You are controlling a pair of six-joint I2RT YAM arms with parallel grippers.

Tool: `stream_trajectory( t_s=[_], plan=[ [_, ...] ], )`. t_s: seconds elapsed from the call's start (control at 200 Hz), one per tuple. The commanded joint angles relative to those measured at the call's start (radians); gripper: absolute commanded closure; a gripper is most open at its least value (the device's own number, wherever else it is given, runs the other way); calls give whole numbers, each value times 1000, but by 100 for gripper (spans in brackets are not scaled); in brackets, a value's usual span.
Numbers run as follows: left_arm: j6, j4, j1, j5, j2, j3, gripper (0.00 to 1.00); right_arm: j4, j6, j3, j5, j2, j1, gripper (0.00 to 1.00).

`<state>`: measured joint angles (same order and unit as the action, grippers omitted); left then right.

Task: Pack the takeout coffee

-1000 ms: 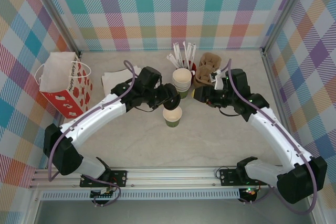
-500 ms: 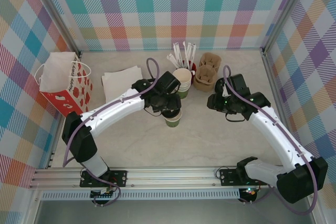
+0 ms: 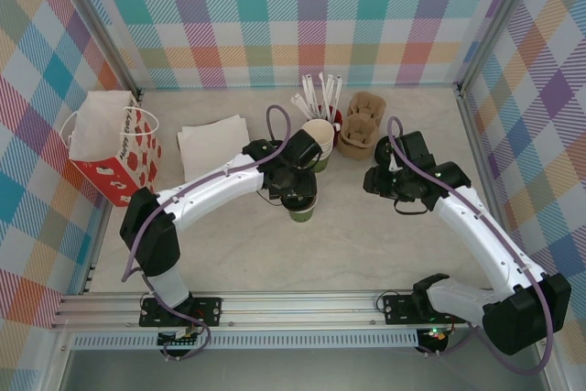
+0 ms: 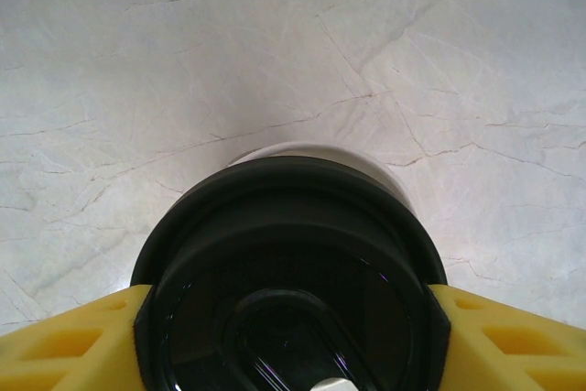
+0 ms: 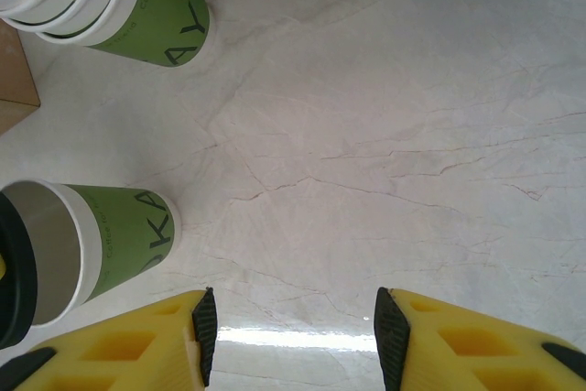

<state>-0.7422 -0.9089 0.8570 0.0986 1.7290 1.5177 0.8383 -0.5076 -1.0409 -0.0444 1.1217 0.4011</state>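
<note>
A: From the top, where is the coffee cup?
B: In the middle of the table, just in front of the stack of cups. A second ago its cream inside showed. Now the left gripper sits over it and hides the top.
A: And the right gripper?
B: It has moved back from the brown cup trays.
A: Left wrist?
B: The yellow fingers squeeze a black lid. A bit of white cup rim peeks out past it. I cannot tell if the lid is pushed on.
A: Right wrist?
B: The jaws are apart, bare table between. The cup stands at the left, the lid at its top.
</note>
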Motion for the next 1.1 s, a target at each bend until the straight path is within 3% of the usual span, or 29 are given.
stream_trajectory(
  t_s=[0.0, 0.53, 1.095],
  plan=[
    [17, -16, 11, 10, 12, 36, 42, -5, 11, 19, 9, -3, 5, 49],
    [30, -8, 21, 7, 40, 56, 41, -13, 9, 27, 30, 3, 4, 49],
    [56, -47, 37, 15, 101, 107, 32, -20, 12, 28, 40, 15, 5, 48]
  ],
)
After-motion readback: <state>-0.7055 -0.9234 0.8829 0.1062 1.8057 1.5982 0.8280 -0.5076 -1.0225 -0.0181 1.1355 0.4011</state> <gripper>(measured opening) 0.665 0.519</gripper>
